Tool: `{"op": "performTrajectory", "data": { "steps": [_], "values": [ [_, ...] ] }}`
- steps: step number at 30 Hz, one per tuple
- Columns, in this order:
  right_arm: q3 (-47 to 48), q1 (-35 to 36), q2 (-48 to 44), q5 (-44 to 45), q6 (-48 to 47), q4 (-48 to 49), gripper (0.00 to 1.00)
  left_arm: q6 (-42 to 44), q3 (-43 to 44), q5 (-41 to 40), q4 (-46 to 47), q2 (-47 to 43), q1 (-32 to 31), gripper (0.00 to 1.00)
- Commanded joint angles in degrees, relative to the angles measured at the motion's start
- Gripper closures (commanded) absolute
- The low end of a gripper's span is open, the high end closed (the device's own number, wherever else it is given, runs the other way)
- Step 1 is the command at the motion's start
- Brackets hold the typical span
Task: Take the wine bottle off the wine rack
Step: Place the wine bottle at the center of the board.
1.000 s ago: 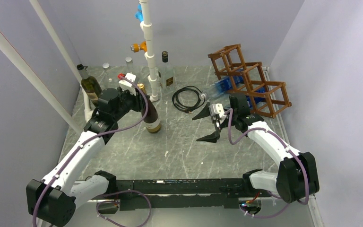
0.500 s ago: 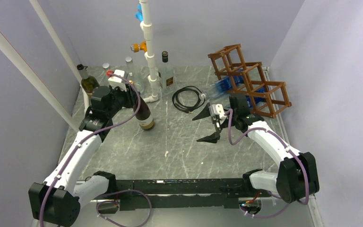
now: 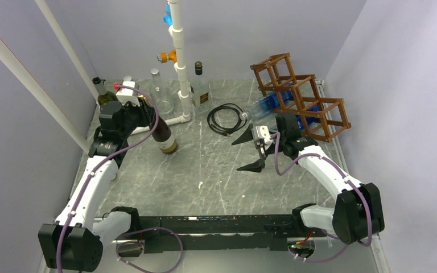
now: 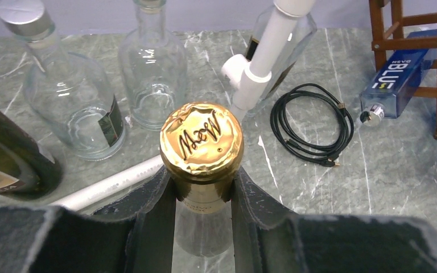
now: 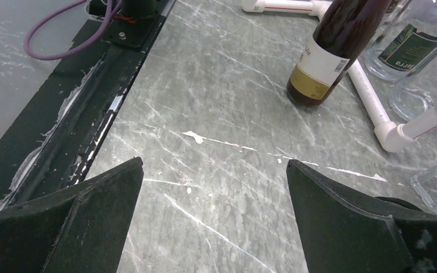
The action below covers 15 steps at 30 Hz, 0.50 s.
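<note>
Grey marble tabletop [image 3: 216, 170], pale walls [image 3: 296, 28]. Fingers [image 4: 148, 222] of left gripper [image 4: 203, 185] clenched on the neck of the wine bottle [image 3: 162, 133], just under its gold foil cap [image 4: 202, 139]; dark bottle tilted, base low over the marble, contact unclear. Just beyond those fingers, a clear glass bottle [image 4: 71, 96] and a white pipe [image 4: 262, 62]; farther right, a coiled black cable [image 4: 313, 128]. Right gripper [image 5: 213, 187] spread wide, grasping nothing, bare marble between its pads. Behind that wrist, the wine rack [image 3: 299, 96], well apart from the held bottle, with a blue bottle [image 3: 267, 104] lying in a low cell, neck poking out.
</note>
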Motion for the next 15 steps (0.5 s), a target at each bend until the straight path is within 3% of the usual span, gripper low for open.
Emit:
{"op": "performTrajectory", "data": {
  "steps": [1, 15],
  "values": [
    [2.4, -0.2, -0.9, -1.3, -2.6, -0.2, 0.0, -2.0, 6.8, -0.1, 13.0, -3.8, 2.1, 1.0],
    [2.6, -0.2, -1.0, -1.0, -3.5, -1.2, 0.0, -1.9, 8.0, -2.3, 12.1, -3.3, 8.8, 1.0]
  ]
}}
